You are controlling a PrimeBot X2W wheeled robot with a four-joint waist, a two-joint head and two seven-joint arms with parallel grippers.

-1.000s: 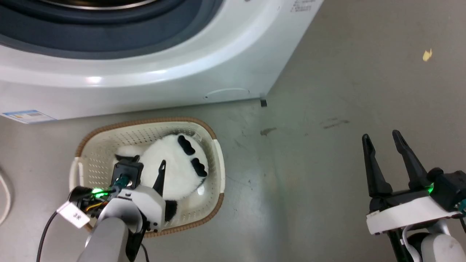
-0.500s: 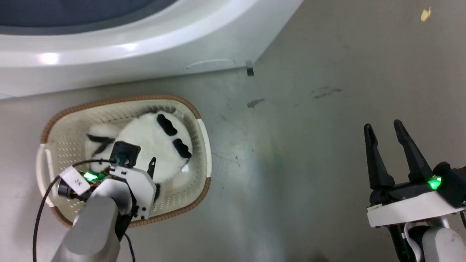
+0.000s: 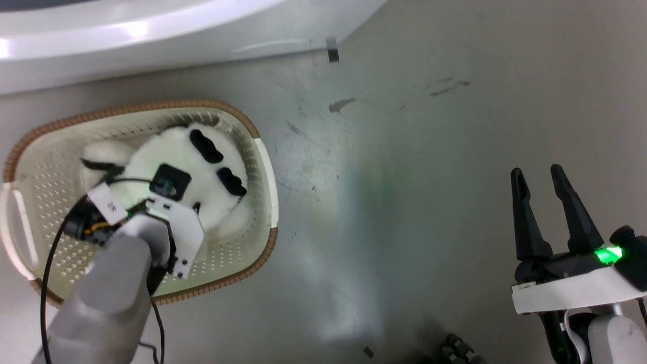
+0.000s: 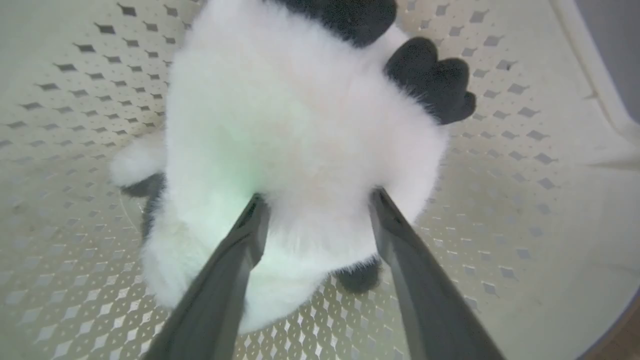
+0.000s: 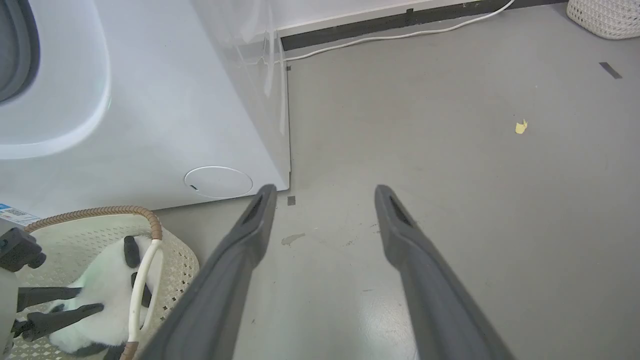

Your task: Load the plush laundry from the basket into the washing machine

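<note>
The plush laundry (image 3: 167, 151), a fluffy white toy with black patches, lies in the cream basket (image 3: 151, 106) on the floor just in front of the washing machine (image 3: 151, 45). My left gripper (image 4: 317, 197) is open and points down into the basket, both fingertips pressed into the fur of the plush (image 4: 300, 125). Perforated basket wall (image 4: 525, 150) surrounds it. My right gripper (image 3: 536, 172) is open and holds nothing, over bare floor far to the right. From the right gripper (image 5: 325, 190) I see the basket (image 5: 100, 212), the plush (image 5: 107, 285) and the machine's front (image 5: 175, 100).
Grey floor spreads to the right of the machine, with a tape mark (image 3: 332, 49) at its corner. A white cable (image 5: 400, 37) runs along the far wall, a white woven basket (image 5: 605, 17) stands at the far right and a yellow scrap (image 5: 521, 126) lies on the floor.
The head camera has tilted down, sliding the picture up and left. My left gripper has dropped lower onto the plush, its fingers now sunk in the fur. The right gripper has also dropped a little.
</note>
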